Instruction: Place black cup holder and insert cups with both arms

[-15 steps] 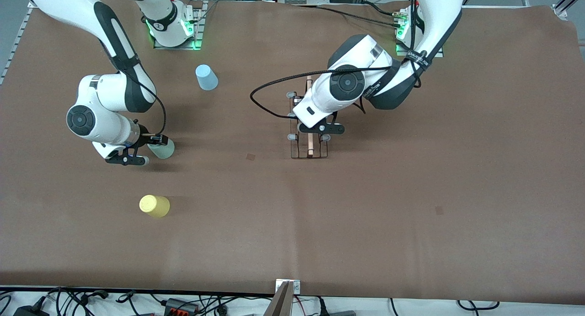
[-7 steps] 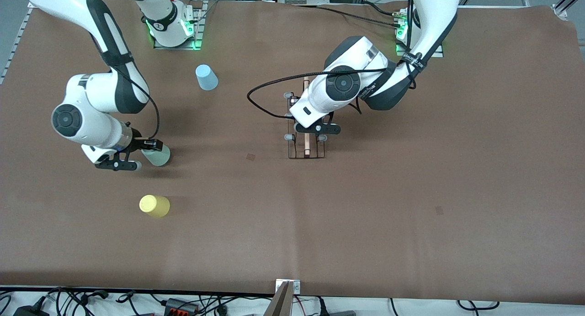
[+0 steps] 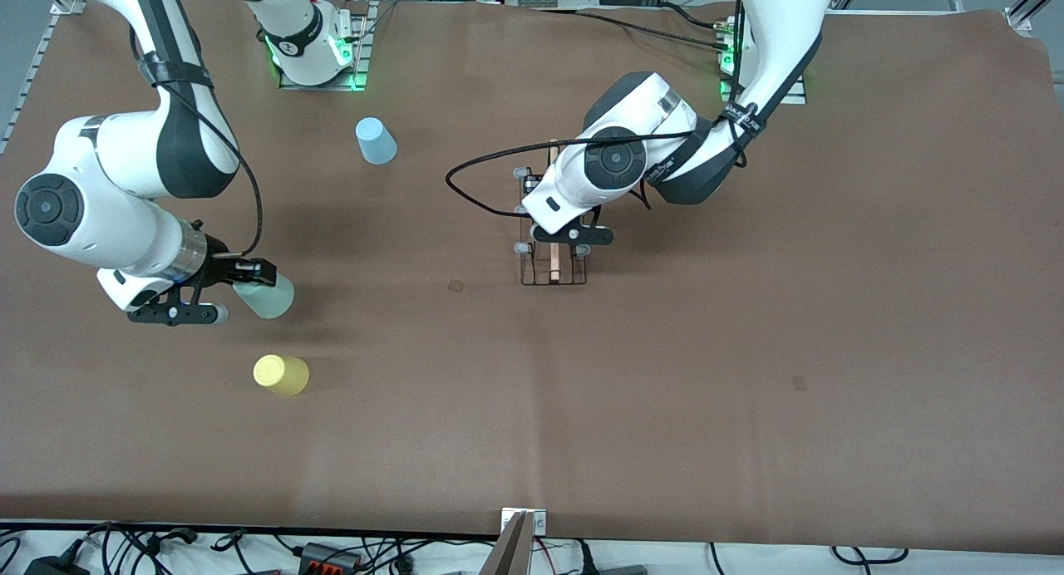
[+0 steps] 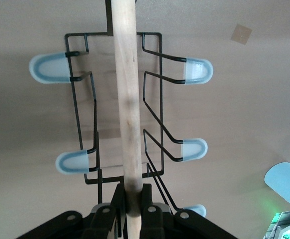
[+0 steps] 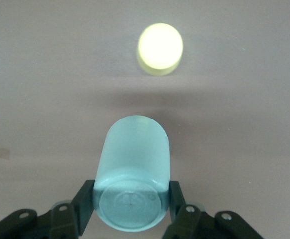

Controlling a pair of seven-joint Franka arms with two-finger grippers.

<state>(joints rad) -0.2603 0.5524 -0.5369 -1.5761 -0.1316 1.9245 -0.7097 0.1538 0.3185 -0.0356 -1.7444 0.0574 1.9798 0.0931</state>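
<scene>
Rack, i.e. the black cup holder, is sitting or hanging low near mid-table, its wooden rod pinched between the closed fingers of the left gripper; whether its base is touching the cloth, can't tell. Right gripper, toward the right arm's end of the table, is clamping the grey-green cup by its closed end, upright, mouth down, above the cloth. Yellow cup is standing nearer the front camera, light blue cup farther, near the right arm's base. Progress, as I judge: holder placing is underway, no cups inserted yet, all three left. No readable labels or writing.
</scene>
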